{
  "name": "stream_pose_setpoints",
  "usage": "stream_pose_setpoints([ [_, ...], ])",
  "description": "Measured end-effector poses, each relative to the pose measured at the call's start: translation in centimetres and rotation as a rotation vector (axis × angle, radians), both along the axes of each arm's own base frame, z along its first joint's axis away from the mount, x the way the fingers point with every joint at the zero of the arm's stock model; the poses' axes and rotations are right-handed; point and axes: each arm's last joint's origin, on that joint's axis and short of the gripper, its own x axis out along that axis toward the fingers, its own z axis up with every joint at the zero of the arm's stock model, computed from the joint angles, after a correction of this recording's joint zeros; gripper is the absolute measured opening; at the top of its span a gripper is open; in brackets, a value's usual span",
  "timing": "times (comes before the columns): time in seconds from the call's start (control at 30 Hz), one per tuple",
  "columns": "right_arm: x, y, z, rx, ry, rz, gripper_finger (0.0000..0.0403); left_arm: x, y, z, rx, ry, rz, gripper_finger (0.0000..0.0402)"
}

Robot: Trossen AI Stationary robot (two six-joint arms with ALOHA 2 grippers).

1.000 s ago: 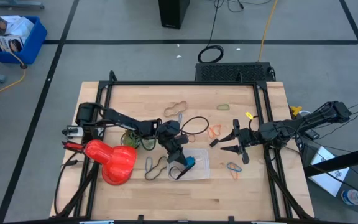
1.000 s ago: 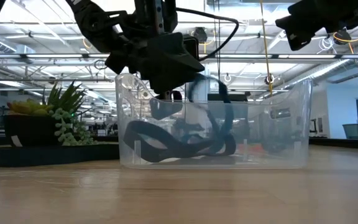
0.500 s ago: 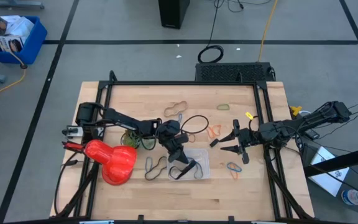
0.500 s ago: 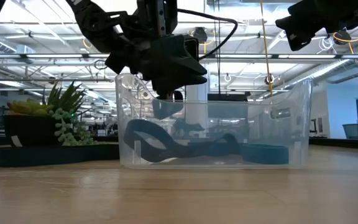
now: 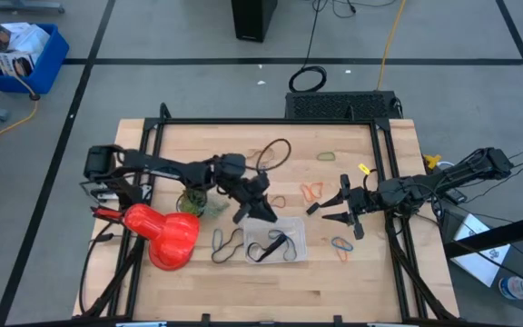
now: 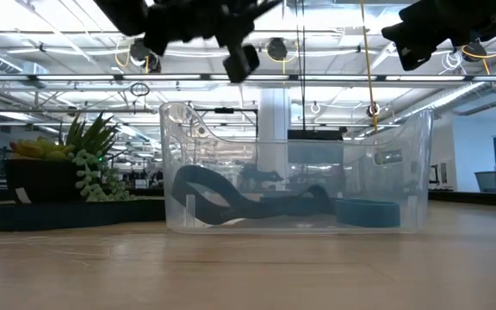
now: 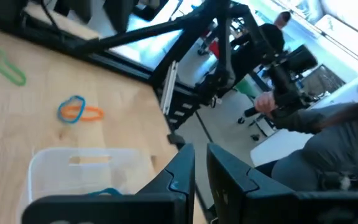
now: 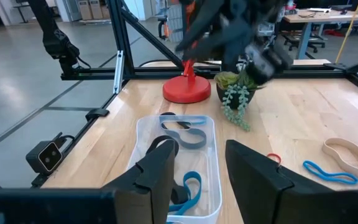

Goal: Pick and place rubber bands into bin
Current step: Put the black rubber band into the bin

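While flat, bin (image 5: 284,238) | long axis left-right | bands (image 5: 275,244) inside

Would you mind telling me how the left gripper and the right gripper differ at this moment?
The left gripper hangs above the bin's far edge with its fingers nearly together; the right gripper waits off to the bin's right with its fingers partly open. Neither holds a rubber band.
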Motion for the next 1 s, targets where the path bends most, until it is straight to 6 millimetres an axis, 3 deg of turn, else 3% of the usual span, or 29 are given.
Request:
stream_pose_setpoints([
  [0.2, 0.0, 0.0, 0.0, -0.005, -0.002, 0.001, 0.0141, -1.5, 0.1, 0.9, 0.096, 0.006, -0.042, 0.0047],
  [0.53, 0.0, 0.0, 0.0, -0.005, -0.002, 0.001, 0.0141, -5.3, 0.0, -3.3, 0.448, 0.541, 0.073, 0.0047],
  [0.7, 0.0, 0.0, 0.0, -0.009, -0.003, 0.001, 0.0141, -6.9, -1.0, -4.4, 0.67, 0.708, 0.062, 0.0047],
  [1.0, 0.0, 0.0, 0.0, -0.009, -0.003, 0.001, 0.0141, -7.1, -2.5, -4.4, 0.629, 0.717, 0.024, 0.0047],
])
